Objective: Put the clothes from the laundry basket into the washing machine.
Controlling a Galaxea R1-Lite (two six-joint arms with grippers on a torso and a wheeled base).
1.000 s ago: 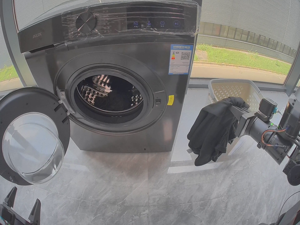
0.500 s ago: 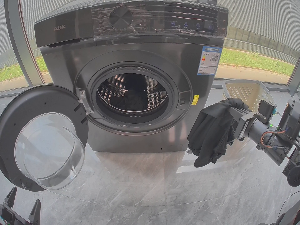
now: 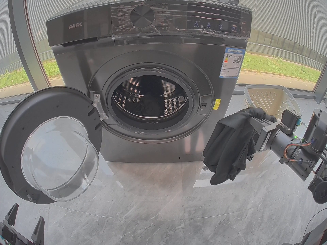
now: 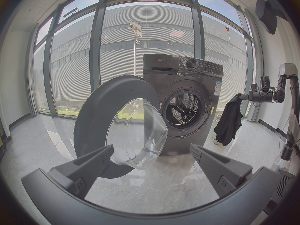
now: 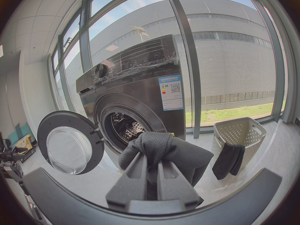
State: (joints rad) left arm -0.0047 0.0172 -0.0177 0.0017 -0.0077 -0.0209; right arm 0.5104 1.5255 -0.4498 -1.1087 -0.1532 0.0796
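Pale grey marble floor (image 3: 163, 201) beneath a wall of tall windows (image 3: 282, 21). Lower left corner of the head view: left pincer (image 3: 26, 218), fingers spread wide and holding nothing, held well above the floor, probably to stay out of the way. Just above it, round door (image 3: 51, 143) with its bulging glass bowl, swung fully out on its hinge so as to leave the mouth unblocked. Centre: washing machine (image 3: 150, 55), faced squarely, drum (image 3: 150, 97) open and lit, with something dark at its bottom, too dim to name. Right of centre: black garment (image 3: 230, 143), off the floor and hanging in long folds beside the machine's right edge, well apart from the opening. Clamped at its upper edge by the right pincer (image 5: 151, 160), fingers pressed together on a bunch of cloth, arm held out level, likely to keep the hem from dragging. Upper right: laundry basket (image 3: 272, 97) on the floor by the window, just beyond the machine. Draped over its rim in the right wrist view, a second dark piece (image 5: 229, 160). Judged mid-carry: lifted out, not yet delivered.
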